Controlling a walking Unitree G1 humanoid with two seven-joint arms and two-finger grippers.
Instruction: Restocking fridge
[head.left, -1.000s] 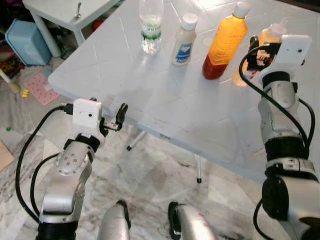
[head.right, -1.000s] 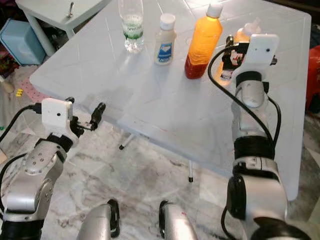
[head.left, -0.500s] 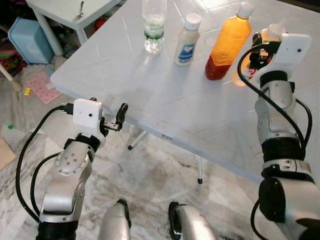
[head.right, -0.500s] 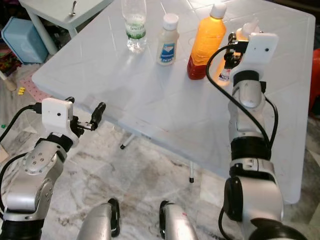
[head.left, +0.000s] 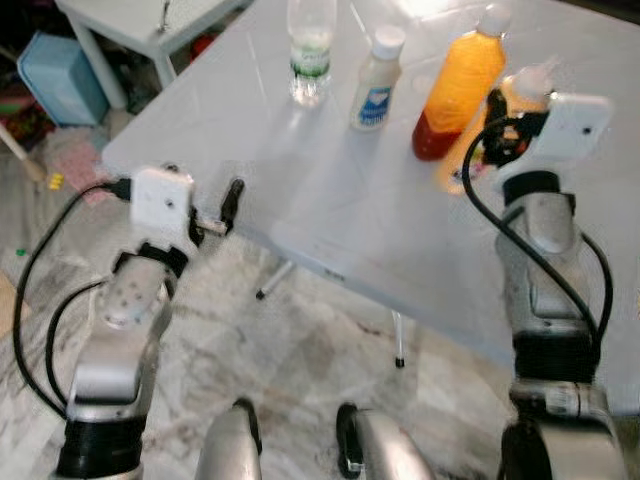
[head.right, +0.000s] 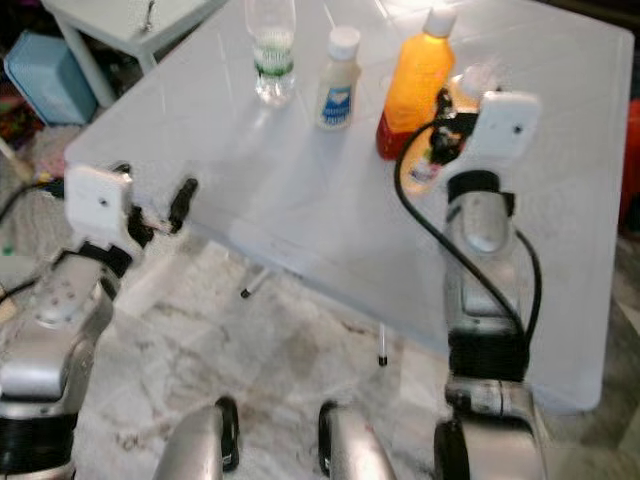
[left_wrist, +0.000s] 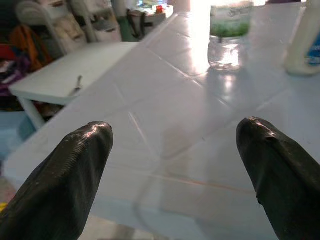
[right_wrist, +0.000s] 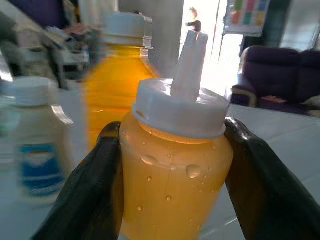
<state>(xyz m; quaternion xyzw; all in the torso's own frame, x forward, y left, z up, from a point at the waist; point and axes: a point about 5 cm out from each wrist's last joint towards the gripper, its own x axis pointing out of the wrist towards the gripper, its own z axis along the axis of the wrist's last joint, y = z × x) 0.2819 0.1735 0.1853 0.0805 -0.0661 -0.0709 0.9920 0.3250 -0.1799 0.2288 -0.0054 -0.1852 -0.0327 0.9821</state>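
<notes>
My right gripper (right_wrist: 170, 165) is clamped on the squeeze bottle (right_wrist: 175, 170), one finger on each side of its body just under the white nozzle cap. The bottle stands toward the far right of the white bench (head.left: 330, 190), just beside the tall orange bottle (head.left: 458, 80). I can't tell if the base is touching the bench or already off it; the head views are blurry.

Further along the far edge: small white bottle with blue label (head.left: 376, 78), then clear water bottle (head.left: 309, 50) nearest the far left corner. All upright, spaced apart.

Left gripper (left_wrist: 172, 165) is released, fingers spread wide, hovering at the near left edge of the bench, holding nothing.

Step in hand, as I read it: pick the squeeze bottle to carry to the fridge. To do it well:
- lift straight up first; the tall orange bottle is close and a sideways pull could knock it.
- the body has droplets on it, probably slick and soft, so grip firm but don't crush, or it could squirt from the nozzle.
- keep it upright during transport.
- keep the left arm clear of the bench edge when turning away.
</notes>
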